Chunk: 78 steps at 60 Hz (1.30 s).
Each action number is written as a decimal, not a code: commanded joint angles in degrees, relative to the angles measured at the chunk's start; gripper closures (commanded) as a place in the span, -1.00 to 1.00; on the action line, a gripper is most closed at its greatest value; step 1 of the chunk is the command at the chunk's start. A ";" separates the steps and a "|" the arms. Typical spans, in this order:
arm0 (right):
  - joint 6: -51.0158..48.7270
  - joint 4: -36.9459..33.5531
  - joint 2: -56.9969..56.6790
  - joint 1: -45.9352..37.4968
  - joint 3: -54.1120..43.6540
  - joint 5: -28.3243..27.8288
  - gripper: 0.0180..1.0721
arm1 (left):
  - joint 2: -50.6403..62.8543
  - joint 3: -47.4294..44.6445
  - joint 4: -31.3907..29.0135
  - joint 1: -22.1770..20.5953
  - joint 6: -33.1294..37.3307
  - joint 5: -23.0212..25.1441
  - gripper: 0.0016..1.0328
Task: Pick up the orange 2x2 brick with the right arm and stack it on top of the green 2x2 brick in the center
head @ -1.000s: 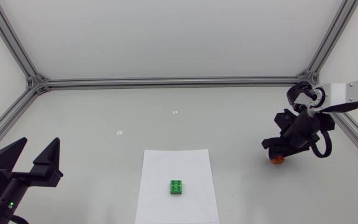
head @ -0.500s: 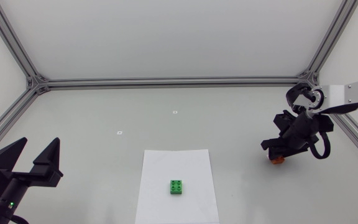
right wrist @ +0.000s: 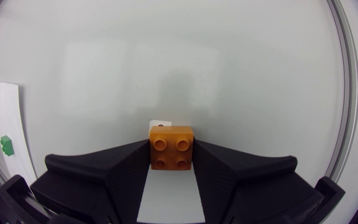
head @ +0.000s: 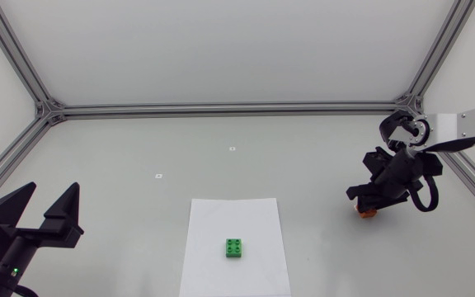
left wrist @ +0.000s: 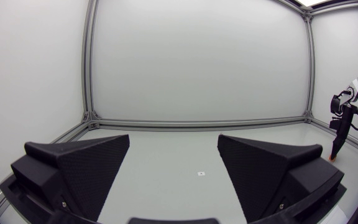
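orange brick point(right wrist: 172, 149) in right claw point(right wrist: 172, 144), green brick point(head: 235, 247) — on paper point(head: 221, 223)

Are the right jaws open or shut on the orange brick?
Shut on the orange brick: the right wrist view shows both jaws touching its sides.

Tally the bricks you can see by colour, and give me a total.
orange 2x2 brick: 1
green 2x2 brick: 1
Total: 2

Centre brick point(head: 235, 247) on paper point(head: 219, 221); far brick point(right wrist: 172, 147) in right tool point(head: 366, 204)
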 commanded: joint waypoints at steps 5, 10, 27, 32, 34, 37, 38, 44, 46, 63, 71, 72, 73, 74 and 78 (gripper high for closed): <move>0.30 -0.30 0.07 -0.53 -1.03 0.31 0.24 | -0.45 -2.35 -0.78 0.14 0.75 0.25 -0.92; -0.05 -0.30 -0.20 -0.62 -1.30 0.13 0.30 | -0.45 -2.35 -0.78 0.14 0.75 0.25 -0.92; -2.69 -3.37 -6.79 2.37 -2.79 -0.13 0.37 | -0.45 -2.35 -0.87 0.14 0.75 0.25 -0.92; -3.57 -4.25 -9.60 4.30 -3.32 -0.13 0.42 | -0.45 -2.35 -0.87 0.14 0.75 0.25 -0.92; -3.66 -4.69 -10.57 5.10 -3.49 -0.13 0.43 | -0.45 -2.35 -0.87 0.14 0.75 0.25 -0.92; -4.10 -5.22 -11.97 6.24 -3.67 -0.22 0.47 | -0.45 -2.35 -0.78 0.14 0.75 0.25 -0.92; -4.10 -5.31 -12.50 6.68 -3.76 -0.22 0.49 | -0.45 -2.35 -0.78 0.14 0.75 0.25 -0.92; -5.50 -5.48 -15.31 8.96 -4.20 -1.62 0.69 | -0.45 -2.35 -0.78 0.14 0.75 0.25 -0.92; -5.68 -5.40 -16.37 9.58 -4.28 -1.71 0.71 | -0.45 -2.35 -0.87 0.14 0.75 0.25 -0.92; -8.84 -6.27 -22.35 22.06 -6.22 0.66 0.73 | -0.45 -2.35 -0.78 0.14 0.75 0.25 -0.92; -8.75 -8.12 -22.52 27.95 -5.51 0.93 0.73 | -0.45 -2.35 -0.87 0.14 0.75 0.25 -0.92; -8.75 -8.12 -22.52 28.39 -5.43 1.10 0.73 | -0.45 -2.35 -0.87 0.14 0.75 0.25 -0.92; -9.02 -7.94 -22.52 28.91 -5.25 1.54 0.73 | -0.45 -2.35 -0.78 0.14 0.75 0.25 -0.92; -9.37 -7.94 -22.52 29.27 -4.99 1.72 0.73 | -0.45 -2.35 -0.87 0.14 0.75 0.25 -0.92; -12.18 -8.21 -22.43 32.52 -4.20 2.16 0.72 | -0.45 -2.35 -0.78 0.14 0.75 0.25 -0.92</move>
